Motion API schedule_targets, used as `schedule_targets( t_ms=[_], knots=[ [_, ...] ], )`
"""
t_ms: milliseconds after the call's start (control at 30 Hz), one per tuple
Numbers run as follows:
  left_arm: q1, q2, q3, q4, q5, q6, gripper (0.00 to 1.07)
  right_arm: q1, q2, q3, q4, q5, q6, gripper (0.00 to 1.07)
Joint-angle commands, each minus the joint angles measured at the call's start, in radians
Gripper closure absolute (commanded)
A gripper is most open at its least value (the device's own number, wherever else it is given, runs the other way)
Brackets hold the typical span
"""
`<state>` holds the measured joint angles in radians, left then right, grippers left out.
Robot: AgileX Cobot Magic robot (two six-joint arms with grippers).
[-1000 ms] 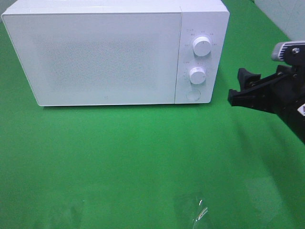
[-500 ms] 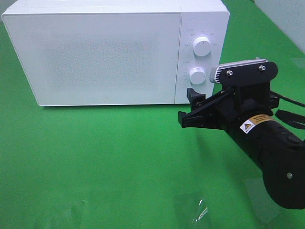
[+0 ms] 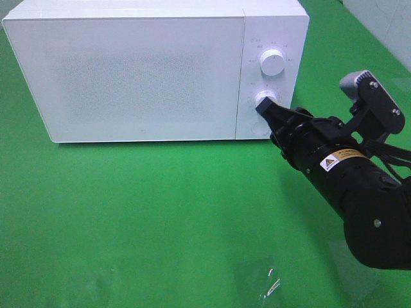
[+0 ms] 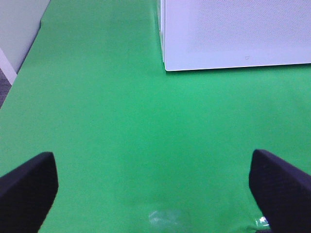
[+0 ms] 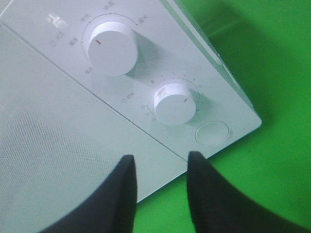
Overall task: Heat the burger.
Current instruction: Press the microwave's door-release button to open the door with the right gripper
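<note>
Green cloth (image 3: 160,212) holds microwave (image 3: 128,70), right hand (image 5: 160,160) by lower dial (image 5: 175,103).

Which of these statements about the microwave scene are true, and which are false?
1. The microwave door is shut. True.
2. A burger lies on the cloth. False: no burger shows in any view.
3. The left gripper holds something. False: it is wide open and empty.
4. The right gripper points at the control panel. True.
5. The panel has one knob. False: there is an upper knob and a lower knob.
</note>
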<state>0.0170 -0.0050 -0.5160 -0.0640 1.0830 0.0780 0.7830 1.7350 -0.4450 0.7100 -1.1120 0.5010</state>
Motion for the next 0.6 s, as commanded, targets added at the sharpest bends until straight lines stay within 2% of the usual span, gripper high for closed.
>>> schedule_targets(
  t_ms=[33,67,133,167,200,400,600],
  knots=[
    [0.001,-0.017,-0.001,-0.001,-0.013,-0.008,0.07,0.000,-0.002,-0.008,-0.014,0.035,0.311,0.96],
    [0.001,-0.017,-0.001,-0.001,-0.013,-0.008,0.07,0.000,-0.002,-0.008,-0.014,0.035,0.311,0.96],
    [0.001,-0.017,-0.001,-0.001,-0.013,-0.008,0.07,0.000,-0.002,-0.008,-0.021,0.044,0.551,1.07],
    [0.001,-0.017,-0.001,-0.001,-0.013,-0.008,0.07,0.000,-0.002,-0.008,-0.021,0.044,0.551,1.07],
    [0.001,-0.017,-0.001,-0.001,-0.013,-0.008,0.07,-0.001,-0.002,-0.008,-0.020,0.059,0.657,1.07],
    [0.001,-0.017,-0.001,-0.001,-0.013,-0.008,0.07,-0.001,-0.002,-0.008,-0.020,0.131,0.766,1.07],
    [0.001,-0.017,-0.001,-0.001,-0.013,-0.008,0.07,-0.004,0.009,-0.008,0.002,0.161,0.768,1.07]
  ],
)
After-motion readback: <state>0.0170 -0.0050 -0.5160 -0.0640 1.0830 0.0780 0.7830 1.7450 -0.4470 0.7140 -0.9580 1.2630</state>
